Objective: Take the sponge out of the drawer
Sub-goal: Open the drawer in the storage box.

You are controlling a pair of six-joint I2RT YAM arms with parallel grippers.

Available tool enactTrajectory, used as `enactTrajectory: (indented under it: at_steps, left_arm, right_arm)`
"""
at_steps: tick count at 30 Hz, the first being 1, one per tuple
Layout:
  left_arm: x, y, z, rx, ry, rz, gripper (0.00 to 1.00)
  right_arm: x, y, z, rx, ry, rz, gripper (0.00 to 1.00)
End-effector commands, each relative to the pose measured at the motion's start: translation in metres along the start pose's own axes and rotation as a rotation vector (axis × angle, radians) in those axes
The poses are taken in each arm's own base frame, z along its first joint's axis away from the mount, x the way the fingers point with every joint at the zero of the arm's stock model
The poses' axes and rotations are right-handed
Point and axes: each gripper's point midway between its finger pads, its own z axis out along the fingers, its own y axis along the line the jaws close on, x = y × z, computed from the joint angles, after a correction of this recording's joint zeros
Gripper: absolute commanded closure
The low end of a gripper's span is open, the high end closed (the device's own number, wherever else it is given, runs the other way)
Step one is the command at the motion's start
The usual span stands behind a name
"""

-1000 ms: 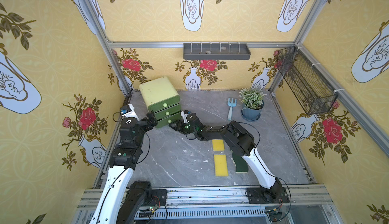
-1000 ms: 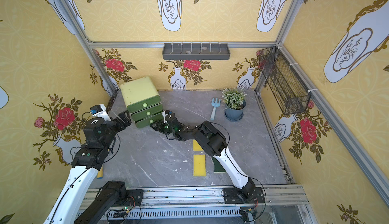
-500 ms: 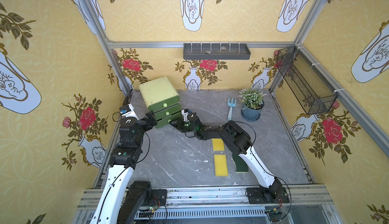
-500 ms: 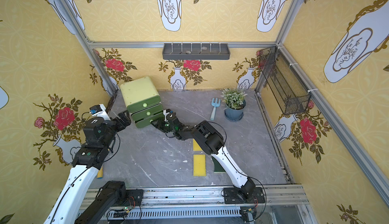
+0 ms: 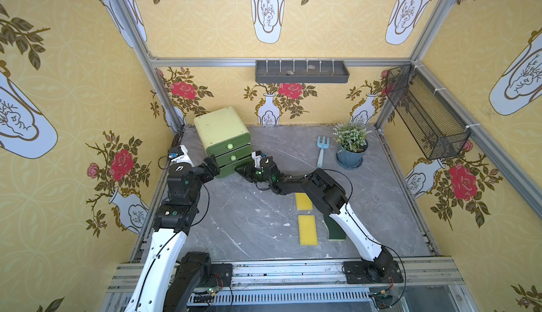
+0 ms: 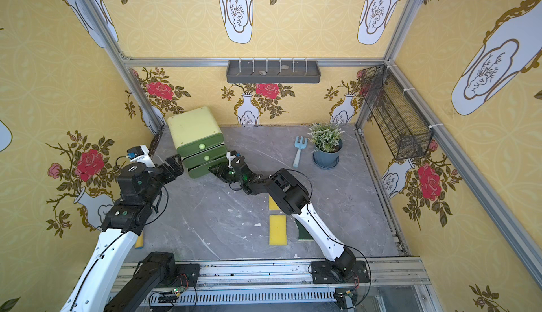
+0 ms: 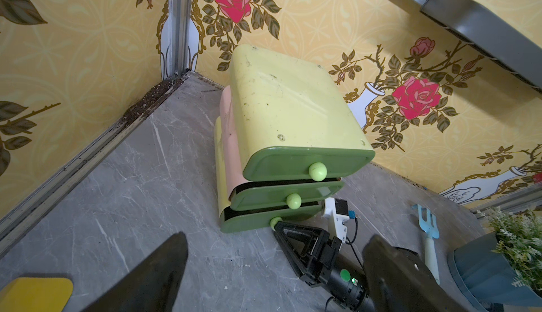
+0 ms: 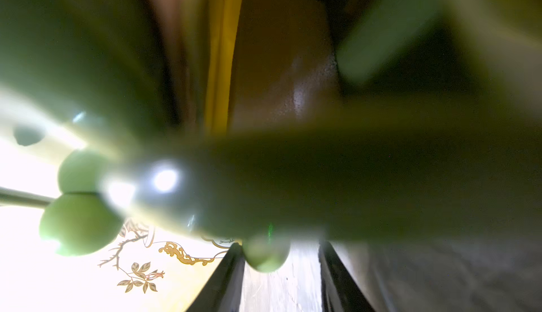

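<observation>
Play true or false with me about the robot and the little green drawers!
1. The drawer box has three drawers, each with a round knob. True.
2. The right gripper is at the top knob. False: it straddles the bottom knob.
3. The left gripper is holding something. False: it is open and empty, beside the drawer box.
4. A blue fork lies on the table next to the potted plant. True.
5. Some yellow sponges lie on the table. True.
</observation>
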Motion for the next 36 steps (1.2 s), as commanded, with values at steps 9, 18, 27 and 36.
enactTrajectory:
  at_steps: [9,18,27,36]
  left_arm:
    - [-0.005,-0.004,0.001,0.023,-0.022,-0.003,0.02]
    - [-0.004,-0.004,0.002,0.024,-0.02,-0.003,0.02]
    - [-0.003,-0.003,0.003,0.022,-0.018,-0.004,0.02]
    - [-0.003,-0.003,0.003,0.022,-0.016,-0.001,0.01]
  right_arm:
    - [-0.004,0.022,0.002,-0.132,-0.039,0.023,0.56]
    - [-0.002,0.022,0.003,-0.144,-0.057,0.044,0.58]
    - [0.0,0.006,0.006,-0.102,-0.06,0.089,0.64]
    - [0.001,0.003,0.002,-0.098,-0.066,0.103,0.76]
